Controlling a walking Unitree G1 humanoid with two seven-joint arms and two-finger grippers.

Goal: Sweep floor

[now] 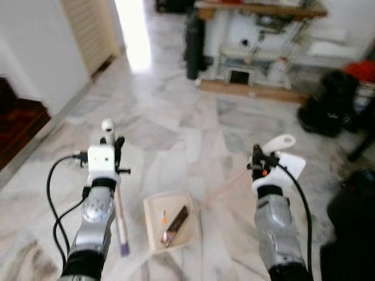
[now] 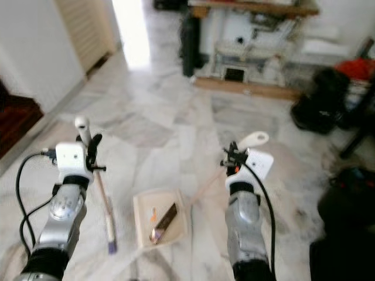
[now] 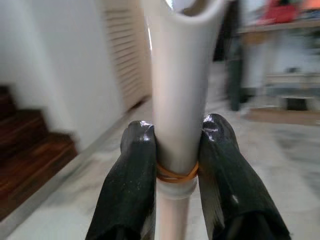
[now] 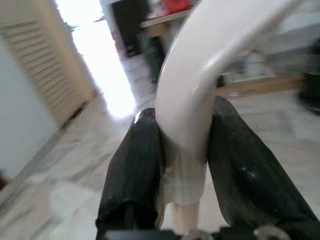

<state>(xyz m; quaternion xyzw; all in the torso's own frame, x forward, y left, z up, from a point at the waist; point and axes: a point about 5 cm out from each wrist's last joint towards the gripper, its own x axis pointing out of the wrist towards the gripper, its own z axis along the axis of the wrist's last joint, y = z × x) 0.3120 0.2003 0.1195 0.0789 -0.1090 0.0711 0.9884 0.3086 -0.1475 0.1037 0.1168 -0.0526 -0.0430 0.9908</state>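
The marble floor [image 1: 176,117] stretches ahead of the robot toward a sunlit doorway at 11 o'clock and a cluttered shelf unit at 1 o'clock, with dark wooden stairs at 9 o'clock.

On the floor between the two arms, at about 6 o'clock in the head views, lies the cream dustpan [image 1: 153,209], holding a few scraps of litter [image 1: 176,221]. Its long pale handle [image 1: 225,186] runs up toward 2 o'clock into the right hand [image 1: 256,158], whose two black fingers [image 4: 136,170] are clamped on the white grip near its looped end.

The left hand [image 1: 117,146] is clenched around the broom handle [image 1: 109,130], fingers [image 3: 131,180] pressing either side just above an orange rubber band. The broom's shaft [image 1: 120,216] drops almost straight toward 6 o'clock and ends in a purple tip on the floor, just beside the pan's left edge.

The relation that matters: the broom's lower end sits at 9 o'clock of the pan, its long axis roughly parallel to the pan's side. Any stroke into the pan would likely have to travel toward 3 o'clock, and the left arm is the nearer one for it, while the right steadies the pan.
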